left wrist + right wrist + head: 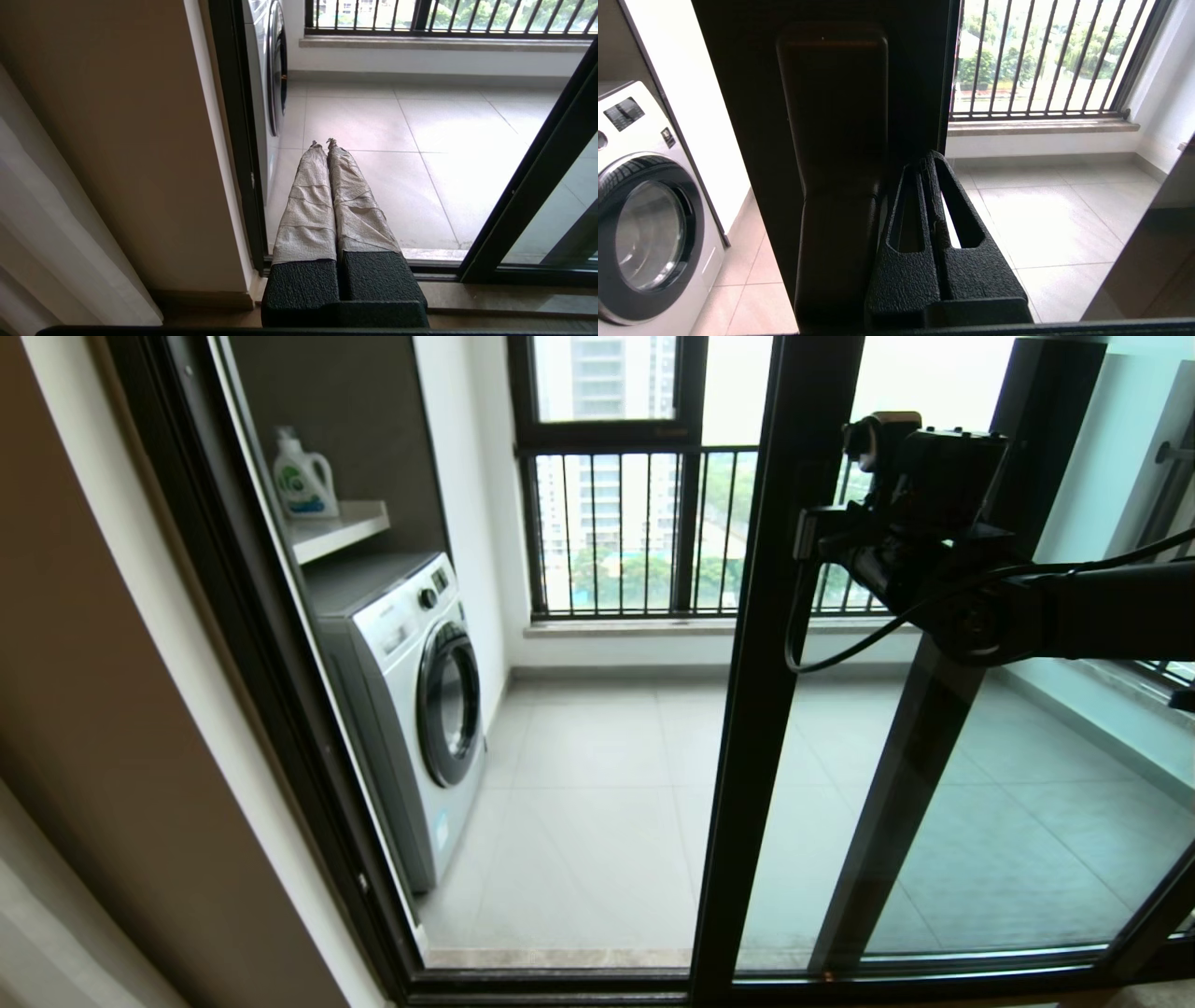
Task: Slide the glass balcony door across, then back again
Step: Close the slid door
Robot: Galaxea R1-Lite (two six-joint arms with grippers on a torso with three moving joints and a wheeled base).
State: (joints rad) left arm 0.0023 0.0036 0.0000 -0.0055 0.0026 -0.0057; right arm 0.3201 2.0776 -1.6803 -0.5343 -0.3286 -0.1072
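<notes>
The door (pixel 761 709) is a tall clear glass panel in a slim black metal frame. In the head view its leading upright runs from the top of the picture down to the track at the bottom, a little right of centre, leaning slightly as the camera looks down on it. The glass to the right of that upright overlaps a second black upright (pixel 920 756) behind it. To the left of the upright the opening shows the tiled balcony floor (pixel 597 784) unglazed. The door thus stands partly slid across, with a gap between its upright and the left jamb (pixel 271 709).

In the right wrist view the upright (pixel 752 116) fills the middle as a broad dark band, and a black bar handle (pixel 833 140) with rounded corners stands proud of it.

The right gripper (pixel 927 163) reaches in at handle height, its arm coming from the right of the head view. Its black fingers (pixel 906 205) are pressed together, tips against the upright just beside the handle, on the glass side. They clasp nothing.

The left gripper (pixel 323 142) is held level on the room side, pointing toward the opening, its tape-wrapped fingers (pixel 308 200) closed against each other and empty.

On the balcony a washer (pixel 411 709) stands at the left, a detergent bottle (pixel 303 476) on the shelf (pixel 341 527) above it, and a barred window (pixel 635 532) at the far end.
</notes>
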